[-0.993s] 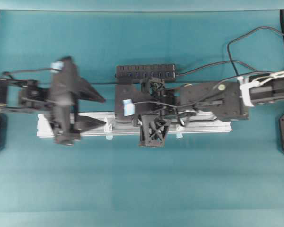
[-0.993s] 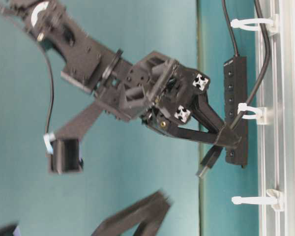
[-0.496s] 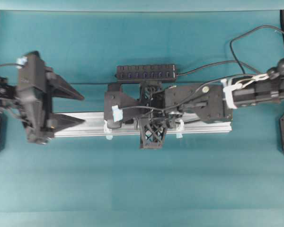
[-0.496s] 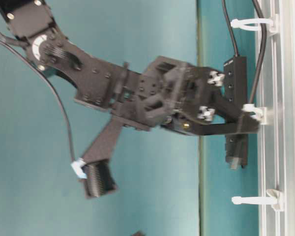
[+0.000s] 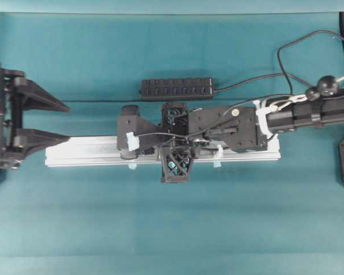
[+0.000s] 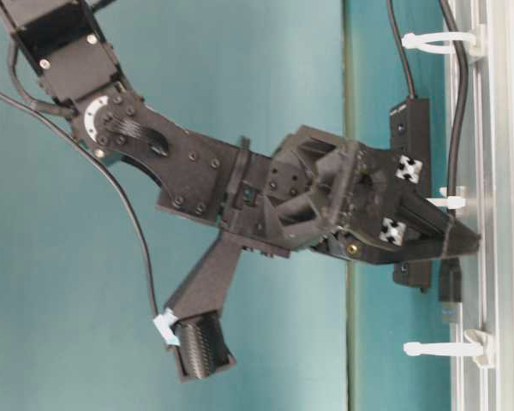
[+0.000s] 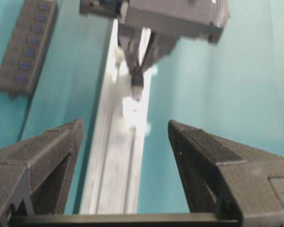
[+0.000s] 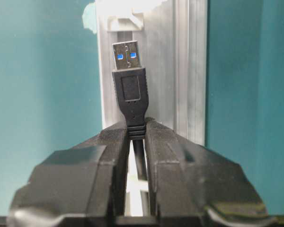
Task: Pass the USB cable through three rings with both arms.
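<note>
My right gripper [image 8: 136,128] is shut on the USB cable [image 8: 129,90], pinching it just behind the black plug with blue contacts. In the table-level view the right gripper [image 6: 463,242] rests over the silver rail by the middle ring [image 6: 450,202], and the plug [image 6: 450,281] points toward the lower ring [image 6: 445,348]. The cord [image 6: 458,111] trails back past the upper ring [image 6: 437,38]. A white ring [image 8: 124,21] stands straight ahead of the plug. At the rail's left end my left gripper [image 5: 67,122] is open and empty. It [image 7: 125,125] faces the distant plug [image 7: 137,87].
A black multi-port hub [image 5: 176,87] lies behind the rail [image 5: 86,152], and its cord [image 5: 246,83] runs off to the right. The right arm [image 5: 298,114] stretches over the rail's right half. Teal table [image 5: 172,223] lies in front.
The left gripper drew back left off the rail, staying open. The right gripper moved down with the plug, from beside the hub onto the rail at the middle ring.
</note>
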Robot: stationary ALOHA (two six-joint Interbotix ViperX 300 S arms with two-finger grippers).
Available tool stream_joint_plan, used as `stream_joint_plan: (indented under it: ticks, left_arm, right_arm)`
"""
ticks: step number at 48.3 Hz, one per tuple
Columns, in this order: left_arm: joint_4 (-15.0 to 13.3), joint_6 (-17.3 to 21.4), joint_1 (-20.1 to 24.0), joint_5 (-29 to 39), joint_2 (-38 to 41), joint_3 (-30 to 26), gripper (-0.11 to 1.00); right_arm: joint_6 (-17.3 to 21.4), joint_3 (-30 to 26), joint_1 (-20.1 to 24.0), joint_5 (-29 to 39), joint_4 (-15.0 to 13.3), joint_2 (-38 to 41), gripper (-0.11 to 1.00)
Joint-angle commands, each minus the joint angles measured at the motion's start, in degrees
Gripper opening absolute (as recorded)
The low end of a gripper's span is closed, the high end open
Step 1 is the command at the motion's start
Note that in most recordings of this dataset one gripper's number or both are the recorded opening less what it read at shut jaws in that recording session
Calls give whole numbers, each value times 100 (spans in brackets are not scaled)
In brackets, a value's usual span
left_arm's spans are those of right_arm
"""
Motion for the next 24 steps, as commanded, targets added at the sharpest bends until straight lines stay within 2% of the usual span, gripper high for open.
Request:
stream_joint_plan:
  ticks: [1, 24]
  left_arm:
    - [9, 0, 18, 79, -44, -70, 78]
    - [9, 0, 9, 105, 18, -35, 79]
  right_arm:
    - [-44, -105, 9, -53, 26, 9, -8]
    - [-18, -360, 9, -246, 26, 149, -8]
